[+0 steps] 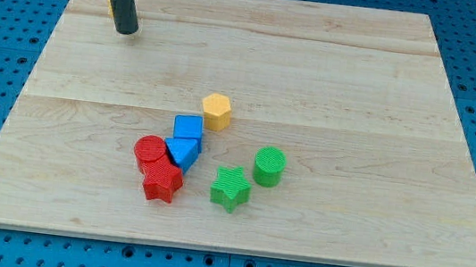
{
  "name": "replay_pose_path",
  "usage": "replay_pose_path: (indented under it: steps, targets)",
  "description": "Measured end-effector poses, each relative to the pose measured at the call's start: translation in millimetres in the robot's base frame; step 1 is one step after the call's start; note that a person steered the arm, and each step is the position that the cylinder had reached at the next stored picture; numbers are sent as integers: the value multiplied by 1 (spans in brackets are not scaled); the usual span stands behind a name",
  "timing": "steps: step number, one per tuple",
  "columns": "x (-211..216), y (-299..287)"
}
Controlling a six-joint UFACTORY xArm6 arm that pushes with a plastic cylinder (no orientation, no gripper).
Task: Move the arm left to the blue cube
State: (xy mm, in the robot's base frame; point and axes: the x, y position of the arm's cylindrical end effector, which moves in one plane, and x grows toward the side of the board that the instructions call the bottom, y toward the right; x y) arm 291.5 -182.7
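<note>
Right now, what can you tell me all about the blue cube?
The blue cube is a small, bright blue block that looks like ridged plastic. It sits flat on the wooden board, near the middle. Its front edge touches a blue wedge-shaped block, and the yellow hexagon block sits just up and to the view's right, very close. My tip is far off, toward the view's top left, not touching it.

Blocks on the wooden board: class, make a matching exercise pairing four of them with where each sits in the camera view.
Column one:
1. yellow hexagon block
2. green cylinder
3. red star block
4. blue cube

Column two:
A. farthest toward the view's right
B. nearest the view's bottom of the four
C. nearest the view's top of the four
D. just below and left of the yellow one

Pairs: 1-C, 2-A, 3-B, 4-D
</note>
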Motion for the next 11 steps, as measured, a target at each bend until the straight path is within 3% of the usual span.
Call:
replay_pose_path:
  steps: [2,3,5,6,8,9,10,11]
  targets:
    - [-39,-20]
    - [-38,-21]
    - [-11,75]
    - [-10,75]
    - [92,93]
    - [111,39]
    - [205,24]
    - [271,58]
